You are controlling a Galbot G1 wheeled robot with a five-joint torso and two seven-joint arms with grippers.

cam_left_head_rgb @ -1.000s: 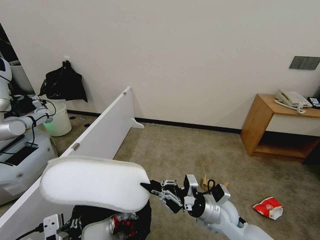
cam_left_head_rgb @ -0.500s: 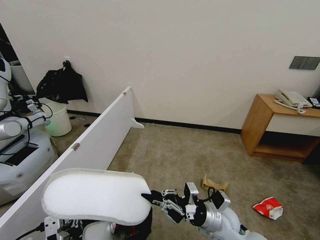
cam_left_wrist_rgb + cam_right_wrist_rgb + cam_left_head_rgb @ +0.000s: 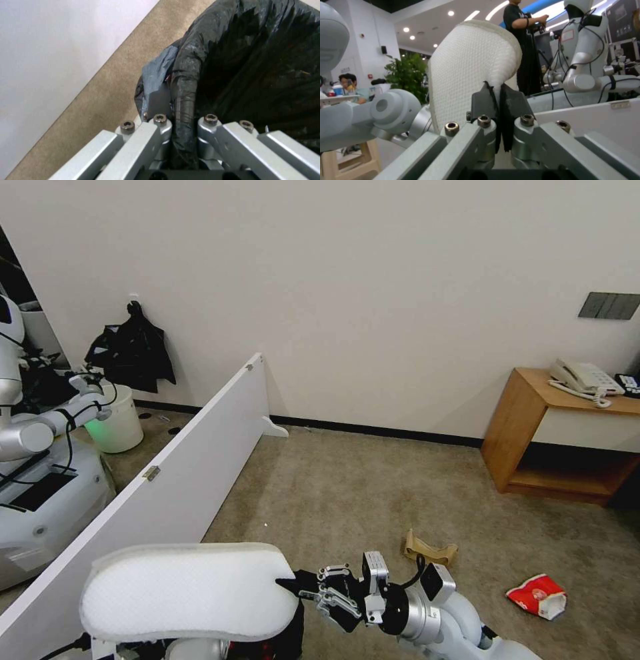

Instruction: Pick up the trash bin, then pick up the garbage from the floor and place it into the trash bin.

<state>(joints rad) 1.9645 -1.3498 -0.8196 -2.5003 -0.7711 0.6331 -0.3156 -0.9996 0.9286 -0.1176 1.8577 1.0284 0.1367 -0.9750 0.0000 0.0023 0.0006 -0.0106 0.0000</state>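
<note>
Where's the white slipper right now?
Head view, lower left: the white slipper is pinched at its edge by the right pincer, above the trash bin.

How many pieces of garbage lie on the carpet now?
2: a folded brown cardboard right of the right gripper, and a red-and-white crushed wrapper further right. More may be hidden behind the white slipper.

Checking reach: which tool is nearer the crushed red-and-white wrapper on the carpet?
Right. The right tool, shut on the flat white slipper, sits left of the crushed red-and-white wrapper. The left tool grips the black-bagged trash bin's rim, farther left.
</note>
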